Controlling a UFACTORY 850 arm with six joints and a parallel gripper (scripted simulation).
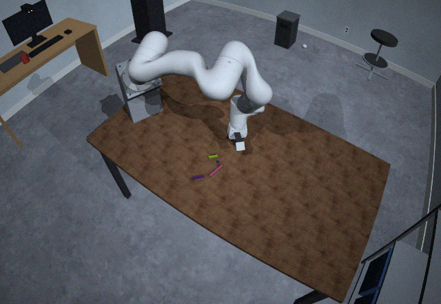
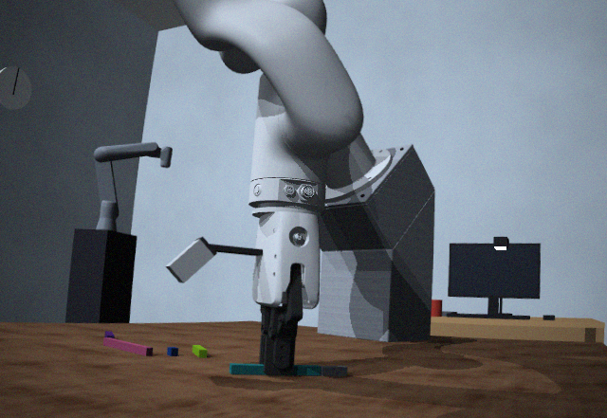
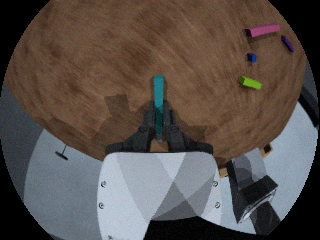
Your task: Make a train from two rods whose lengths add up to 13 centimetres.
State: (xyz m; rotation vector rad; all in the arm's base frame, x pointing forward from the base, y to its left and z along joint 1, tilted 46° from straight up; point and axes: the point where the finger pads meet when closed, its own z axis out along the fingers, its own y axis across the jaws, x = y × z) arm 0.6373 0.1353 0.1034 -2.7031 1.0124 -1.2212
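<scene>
My gripper (image 2: 279, 365) (image 3: 159, 108) is shut on the turquoise rod (image 2: 244, 369) (image 3: 159, 92) near its middle and holds it flat, at or just above the table (image 1: 284, 204). A short grey rod (image 2: 335, 370) lies at the turquoise rod's right end in the exterior view, in line with it and seemingly touching. I cannot see the grey rod in the wrist view. In the top view the wrist hides both rods.
The other rods lie in a loose group apart from the gripper: lime (image 1: 213, 156) (image 2: 199, 351) (image 3: 251, 83), blue (image 1: 217, 161) (image 2: 172, 351) (image 3: 252, 58), pink (image 1: 216, 170) (image 2: 127, 346) (image 3: 263, 30) and purple (image 1: 198, 176) (image 2: 109, 334) (image 3: 287, 43). The robot base (image 1: 138, 101) stands at the table's far corner.
</scene>
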